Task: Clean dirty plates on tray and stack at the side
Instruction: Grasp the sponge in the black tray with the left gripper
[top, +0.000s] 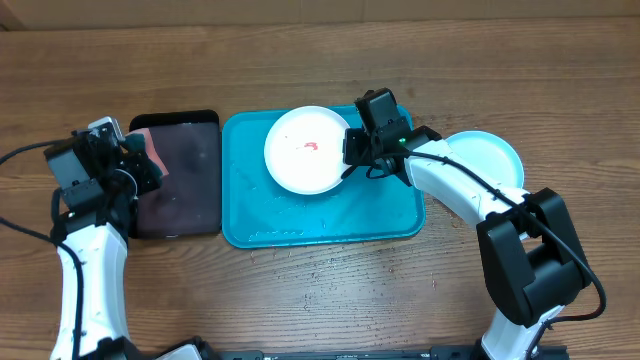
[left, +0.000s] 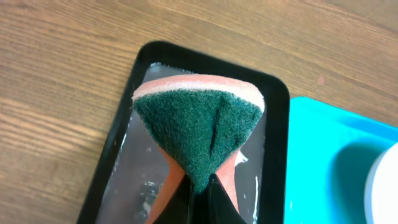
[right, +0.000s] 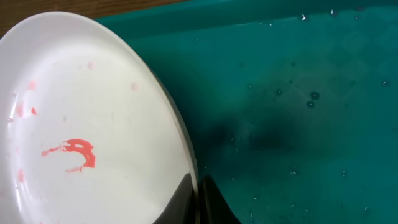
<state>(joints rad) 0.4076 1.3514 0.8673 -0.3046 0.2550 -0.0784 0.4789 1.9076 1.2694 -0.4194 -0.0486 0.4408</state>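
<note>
The brown wooden table (top: 320, 50) carries a large turquoise rectangular plastic tray (top: 330, 215) holding one round white plastic plate (top: 300, 165) marked with a red smear (top: 310, 147). A smaller black plastic tray (top: 185, 190), wet inside, sits just left of it, and a round light cyan plate (top: 495, 160) lies on the table to its right. The right gripper (top: 352, 152), its arm bent in from the right, is clamped on the white plate's right rim, and the left gripper (left: 202, 186) pinches an orange sponge with a dark green scouring face (left: 196, 121) over the black tray.
</note>
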